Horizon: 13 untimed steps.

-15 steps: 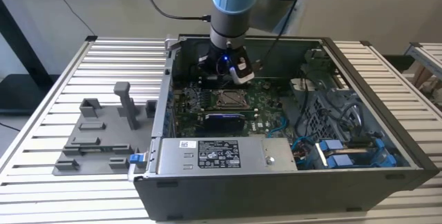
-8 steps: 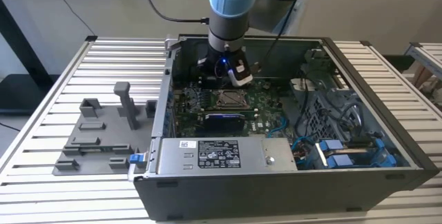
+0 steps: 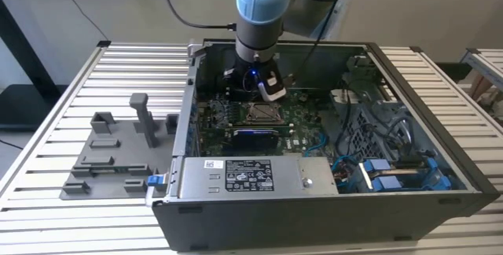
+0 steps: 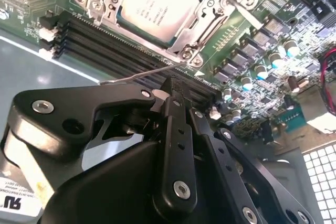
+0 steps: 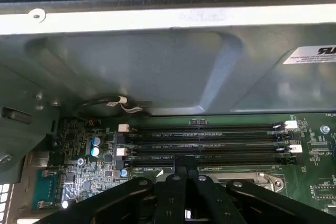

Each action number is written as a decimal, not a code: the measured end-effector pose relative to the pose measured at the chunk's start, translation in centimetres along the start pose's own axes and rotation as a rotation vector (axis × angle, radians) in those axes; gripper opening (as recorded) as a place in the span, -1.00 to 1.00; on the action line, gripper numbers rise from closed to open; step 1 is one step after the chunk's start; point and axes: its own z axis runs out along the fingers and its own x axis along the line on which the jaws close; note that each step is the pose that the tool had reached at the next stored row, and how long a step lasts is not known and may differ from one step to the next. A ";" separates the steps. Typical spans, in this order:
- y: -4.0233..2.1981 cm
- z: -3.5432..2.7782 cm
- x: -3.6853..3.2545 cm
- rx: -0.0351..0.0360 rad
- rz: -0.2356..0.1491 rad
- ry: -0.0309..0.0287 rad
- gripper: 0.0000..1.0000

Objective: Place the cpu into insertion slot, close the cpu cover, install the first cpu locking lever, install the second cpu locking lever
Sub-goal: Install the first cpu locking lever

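Observation:
The cpu lies in the insertion slot, its silver top showing through the window of the cpu cover, which lies flat over it. A thin wire locking lever runs from the socket's corner out over the black memory slots. My gripper is shut, with its tips right beside this lever; whether they touch it I cannot tell. In the exterior view the gripper hangs inside the open computer case just behind the socket. The first wrist view shows the closed fingertips over the memory slots.
The case walls stand close around the arm. A power supply sits at the case front, and blue cables and drive bays are on the exterior view's right. A grey fixture plate with upright pegs lies outside the case on the exterior view's left.

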 end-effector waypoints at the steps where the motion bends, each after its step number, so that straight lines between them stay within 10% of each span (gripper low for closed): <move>1: -0.05 0.03 0.02 0.0000 0.000 -0.0003 -0.79; 13: -0.43 0.27 0.07 0.0048 0.006 -0.0026 -0.79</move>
